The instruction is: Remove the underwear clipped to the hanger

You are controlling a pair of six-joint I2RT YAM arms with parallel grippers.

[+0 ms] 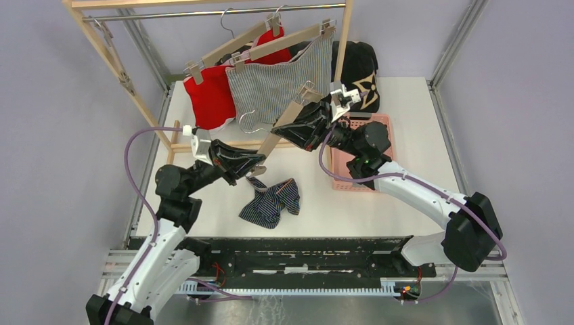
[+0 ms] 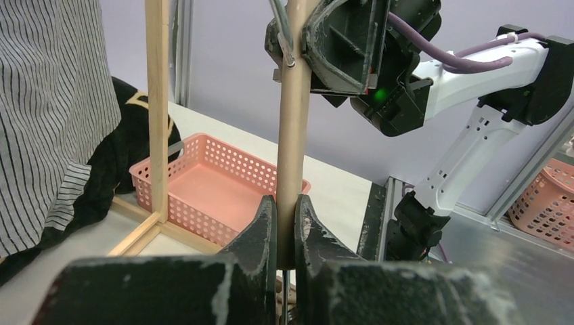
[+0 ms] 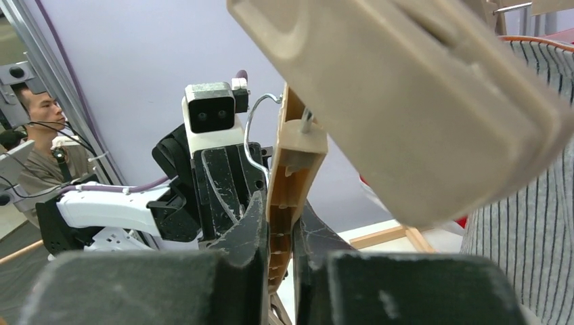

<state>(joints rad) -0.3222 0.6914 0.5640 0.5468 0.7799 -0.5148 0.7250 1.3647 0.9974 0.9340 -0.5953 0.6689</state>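
Loosely, navy underwear (image 1: 271,203) crumpled, long axis near-left to far-right, near gripped hanger (image 1: 296,110)

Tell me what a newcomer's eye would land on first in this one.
An empty plastic hanger is held in mid-air over the table, with the left tool shut on its near end and the right tool shut on it farther up. Below it the navy striped underwear lies crumpled on the table. The red pair and the grey pinstriped pair hang clipped under the rail at the back.
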